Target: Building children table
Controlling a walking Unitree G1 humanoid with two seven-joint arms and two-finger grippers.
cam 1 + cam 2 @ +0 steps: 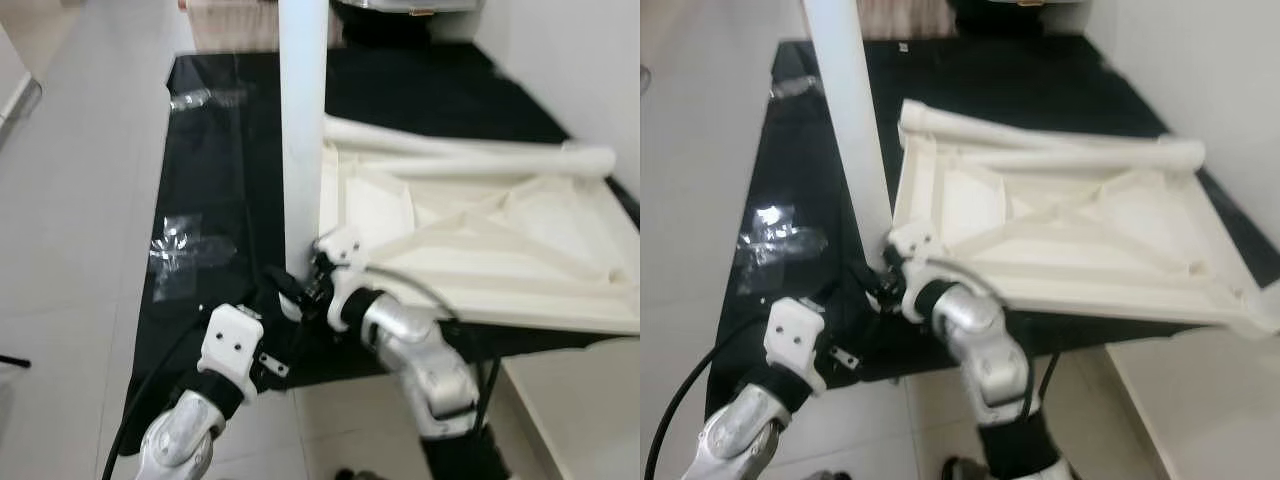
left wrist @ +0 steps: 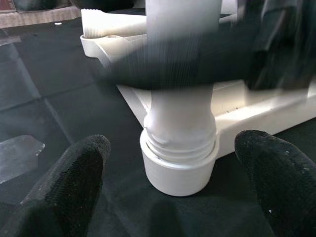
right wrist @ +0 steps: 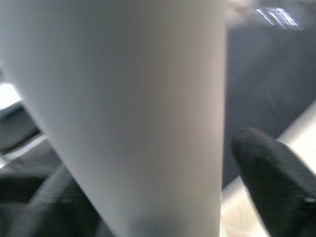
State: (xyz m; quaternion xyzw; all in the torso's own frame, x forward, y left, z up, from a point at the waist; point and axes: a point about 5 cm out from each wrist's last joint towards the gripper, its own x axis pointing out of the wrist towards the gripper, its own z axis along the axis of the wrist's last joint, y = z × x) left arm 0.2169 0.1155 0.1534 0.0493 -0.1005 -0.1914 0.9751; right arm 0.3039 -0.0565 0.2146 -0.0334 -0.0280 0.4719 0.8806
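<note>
So the kids' table top (image 1: 500,250) is lying upside down on a table covered with black cloth, ribs facing up. One white leg (image 1: 303,130) stands upright in the corner socket (image 2: 178,170) nearest the robot. Two more legs (image 1: 470,150) lie loose across the far edge of the top.

The left wrist view shows threads above the socket collar, so I'd say the upright leg isn't screwed fully home yet.

The right gripper (image 1: 318,268) is at the base of the upright leg, and in its wrist view the jaws sit on either side of the shaft. It looks like a grip on the leg, but things are blurry there. The left gripper (image 2: 173,163) is just beside the socket, jaws spread wide with nothing between them, aimed at the collar.

A couple of strips of clear tape are stuck to the cloth, away from the upright leg on the robot's left.

What could go wrong: if the right gripper pushes sideways while twisting, the leg could cross-thread or lean and pop out. The top isn't pinned down either, so it might spin or slide on the cloth along with the leg.
</note>
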